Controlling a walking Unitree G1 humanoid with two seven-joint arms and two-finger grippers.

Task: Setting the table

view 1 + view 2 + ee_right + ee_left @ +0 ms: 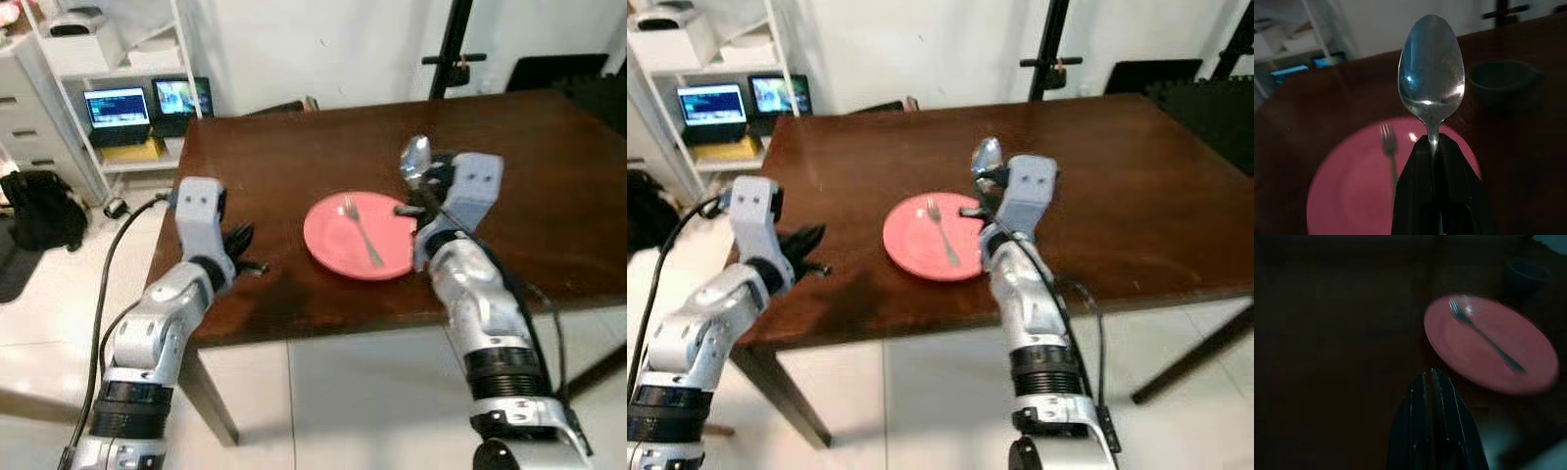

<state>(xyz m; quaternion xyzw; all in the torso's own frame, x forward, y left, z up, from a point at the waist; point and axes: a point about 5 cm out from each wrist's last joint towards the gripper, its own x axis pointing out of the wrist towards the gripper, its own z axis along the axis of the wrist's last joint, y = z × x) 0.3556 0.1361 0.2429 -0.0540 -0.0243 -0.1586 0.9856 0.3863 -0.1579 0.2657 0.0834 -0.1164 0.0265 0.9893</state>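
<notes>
Already the round pink plate (358, 238) sits near the front edge of the dark brown wooden tabletop (294, 157), and a slim silver metal fork (362, 231) lies inside it, tines toward the far side. So the setting looks partly done: plate and fork are down, while the shiny silver metal spoon (1431, 73) is not yet placed. The right tool (423, 191) pinches the spoon's handle between closed fingers and holds it upright, bowl upward, just beside the plate's right rim. A dark round cup (1502, 84), whose contents cannot be made out, stands on the tabletop beyond the plate. The left tool (239, 250) hovers empty, fingers together, at the tabletop's front-left edge.
</notes>
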